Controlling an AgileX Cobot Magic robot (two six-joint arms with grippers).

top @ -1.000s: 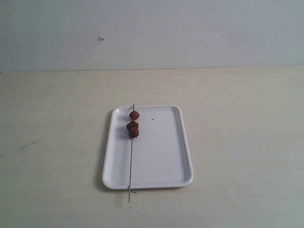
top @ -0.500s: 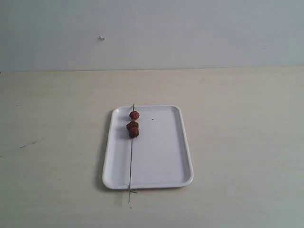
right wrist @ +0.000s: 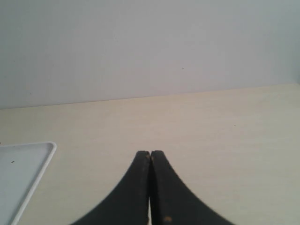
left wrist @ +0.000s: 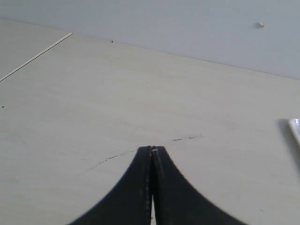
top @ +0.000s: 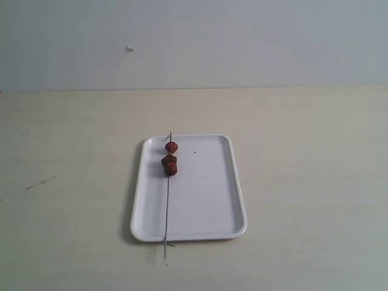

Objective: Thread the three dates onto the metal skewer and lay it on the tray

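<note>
The metal skewer (top: 167, 200) lies lengthwise on the tray (top: 239, 182), its near end overhanging the rim onto the bench (top: 303, 151). The three dates (top: 170, 159), dark and wrinkled, bunch toward the tray's far end. The left end effector (left wrist: 153, 149) and right end effector (right wrist: 149, 153) are closed and empty, one on either side of the tray, the right seemingly nearer.

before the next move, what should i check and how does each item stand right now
1. All three dates threaded on the metal skewer: ok.
2. The metal skewer lying on the tray: ok, though its near end overhangs the rim.
3. The left gripper shut and empty: ok.
4. The right gripper shut and empty: ok.
5. Both grippers clear of the tray: ok.
</note>
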